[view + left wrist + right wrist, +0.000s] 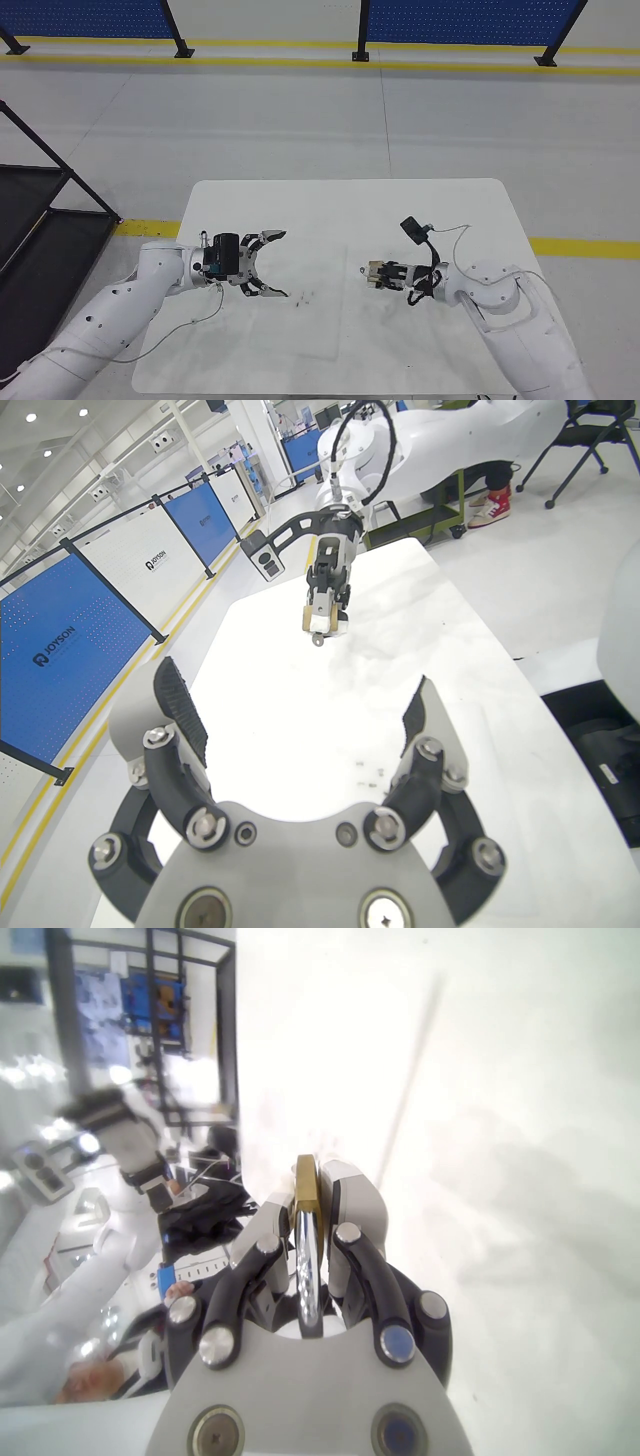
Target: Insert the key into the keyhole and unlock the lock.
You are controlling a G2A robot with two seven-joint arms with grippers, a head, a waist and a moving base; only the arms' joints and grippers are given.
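The right pincer (385, 273) is clamped on a brass padlock (305, 1178) above the white worktop (350, 210). A small key (318, 641) juts from the lock's end, toward the left pincer (295, 680), which hangs well apart, spread wide and empty.

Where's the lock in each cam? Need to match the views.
Top: lock right of the table's centre, clamped in the right gripper.
Left wrist: far across the table, brass edge at that gripper's tip.
Right wrist: middle of the picture, brass body between the fingers, shackle toward the camera.
Shared landmark: the right gripper shut on it, over the white table.
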